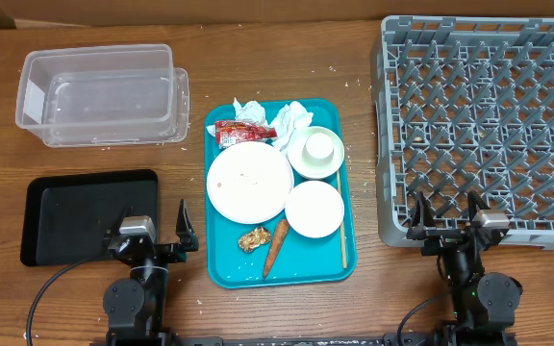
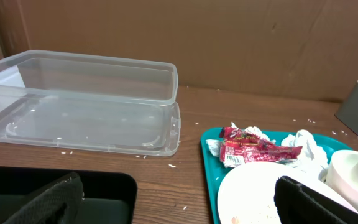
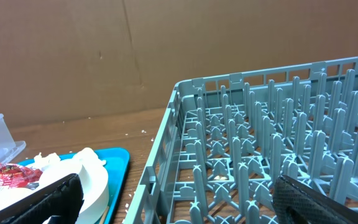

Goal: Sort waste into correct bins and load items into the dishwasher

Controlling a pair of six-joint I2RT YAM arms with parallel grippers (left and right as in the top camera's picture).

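- One grey dish rack (image 1: 385, 144) fills the right of the counter (image 1: 190, 29), its pegs bare; it probably sits there so the right arm (image 1: 484, 288) can load it directly; its right edge is cut off in the overhead view.
- One teal tray (image 1: 306, 261) sits mid-counter between both arms, carrying dishes and waste mixed together.
- Two bins lie on the left, both empty: the clear tub (image 1: 99, 53) at the back, the black tray (image 1: 75, 216) in front beside the left arm (image 1: 135, 288); which waste suits which bin I cannot tell.
- Both pairs of jaws stand wide apart, gripping nothing; in the wrist views their tips are only dark blurs.
- On the teal tray, the large plate (image 1: 249, 181) lies flat on the left; one bowl (image 1: 314, 208) lies just beside it; the second bowl (image 1: 299, 165) holds the cup (image 1: 319, 146), which hides its inside.
- Crumpled napkins (image 1: 291, 120) bunch at the back; the red wrapper (image 1: 243, 133) lies against them.
- At the front lie the carrot piece (image 1: 276, 245) and the brown lump (image 1: 253, 238); the chopstick (image 1: 342, 231) runs along the right rim.
- White specks (image 2: 173, 165) dot the counter; possibly rice, too small to tell.
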